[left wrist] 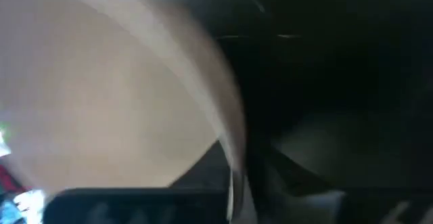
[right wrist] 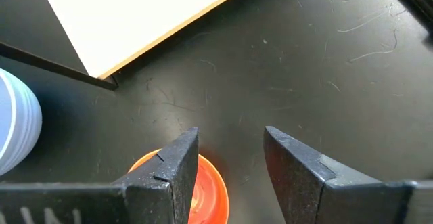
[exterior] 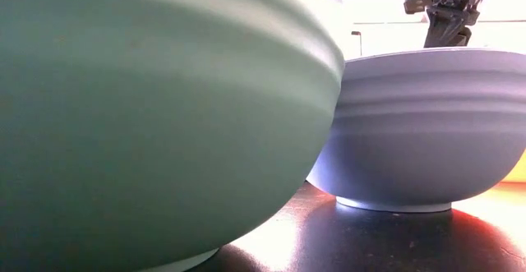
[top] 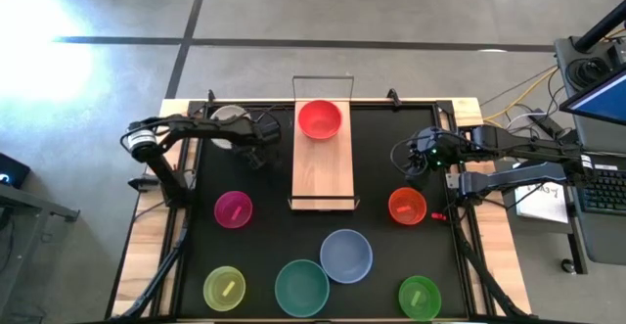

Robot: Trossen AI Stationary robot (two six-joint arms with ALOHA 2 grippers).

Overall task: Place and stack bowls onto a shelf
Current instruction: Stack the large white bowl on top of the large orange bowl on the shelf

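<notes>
The shelf (top: pixel 323 172), one narrow light-wood board with thin wire frames at both ends, lies lengthwise at the middle of the black tabletop (top: pixel 381 138). One red bowl (top: pixel 320 119) sits on it at its far end; the rest of the board is bare.

Seven more bowls show in the high view, one of each colour, making eight in all. A white bowl (top: pixel 231 126) is at the far left, just left of the shelf, under the left tool (top: pixel 256 131). A magenta bowl (top: pixel 233 209) stands left of the shelf's near end and an orange bowl (top: pixel 408 207) right of it. Along the near edge come a yellow-green bowl (top: pixel 224 288), a teal bowl (top: pixel 301 288) and a green bowl (top: pixel 420 296). A grey-blue bowl (top: pixel 345 255) stands just beside the teal one, their rims appearing to meet. In the low view these two fill the frame side by side.

The left tool is at the white bowl's rim, and the left wrist view shows the pale bowl (left wrist: pixel 101 95) very close against the camera; I cannot tell whether its fingers are apart or clamped.

The right tool (right wrist: pixel 230 163) hangs over the black mat with its fingers apart and holding nothing, the orange bowl's rim showing below them and the shelf's corner beyond. In the high view it sits at the right side, above the orange bowl.
</notes>
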